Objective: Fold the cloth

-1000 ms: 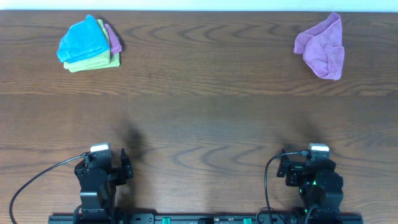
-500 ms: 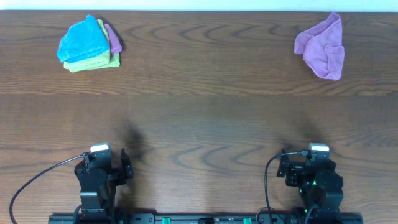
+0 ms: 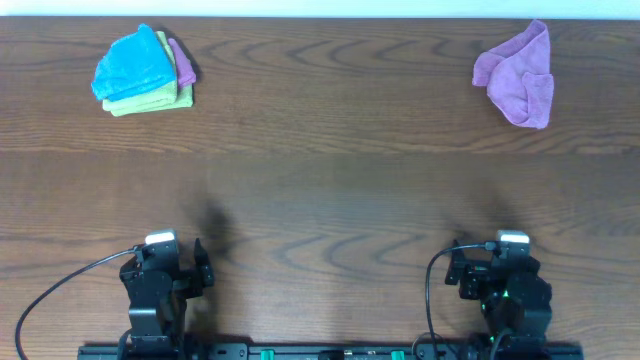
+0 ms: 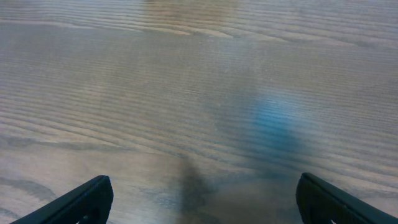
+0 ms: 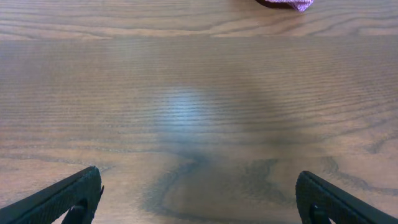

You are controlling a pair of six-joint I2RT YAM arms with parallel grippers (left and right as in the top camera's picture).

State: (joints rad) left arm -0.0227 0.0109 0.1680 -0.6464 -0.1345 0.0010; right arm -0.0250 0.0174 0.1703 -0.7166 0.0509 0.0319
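Note:
The lilac-purple cloth (image 3: 517,75) lies crumpled at the far right of the table; its near edge shows at the top of the right wrist view (image 5: 287,4). My left gripper (image 3: 196,268) rests at the near left, open and empty, its fingertips (image 4: 84,198) wide apart over bare wood. My right gripper (image 3: 460,270) rests at the near right, open and empty, its fingertips (image 5: 68,198) wide apart. Both grippers are far from the cloth.
A stack of folded cloths sits at the far left: bright blue (image 3: 132,64) on top, yellow-green (image 3: 150,100) under it, a small purple piece (image 3: 183,62) at its right side. The wooden table (image 3: 320,180) spans the view.

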